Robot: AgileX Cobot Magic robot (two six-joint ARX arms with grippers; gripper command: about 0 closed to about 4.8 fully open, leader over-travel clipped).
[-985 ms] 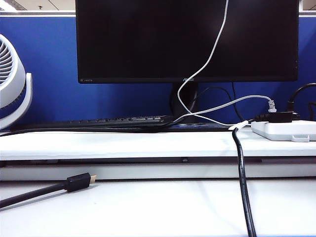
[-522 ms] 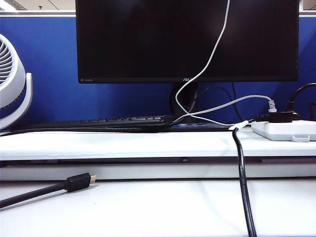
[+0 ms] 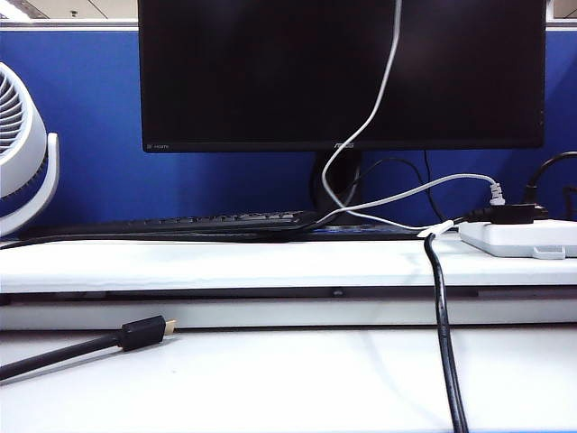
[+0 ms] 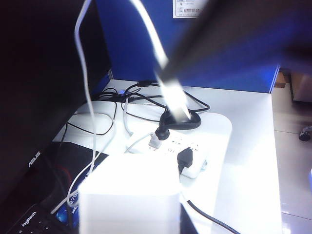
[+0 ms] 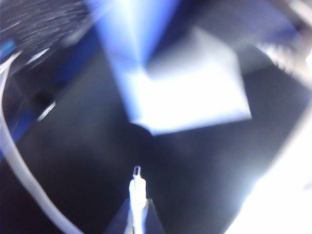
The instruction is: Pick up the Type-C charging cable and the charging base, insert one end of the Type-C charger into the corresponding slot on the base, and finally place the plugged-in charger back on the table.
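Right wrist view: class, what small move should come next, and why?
Probably ease the right end effector forward, steering the cable's plug toward the white charging base. The plug tip is still apart from it, with no slot clearly visible in the blur.

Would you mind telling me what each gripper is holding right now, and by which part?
The right gripper pinches the Type-C charging cable just behind its plug. The left gripper seems to hold the charging base, though its fingers are not visible.

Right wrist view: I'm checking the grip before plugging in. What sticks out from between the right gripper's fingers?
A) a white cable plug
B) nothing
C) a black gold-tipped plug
A: the right gripper is shut on the white cable, whose small plug tip points toward the white charging block.
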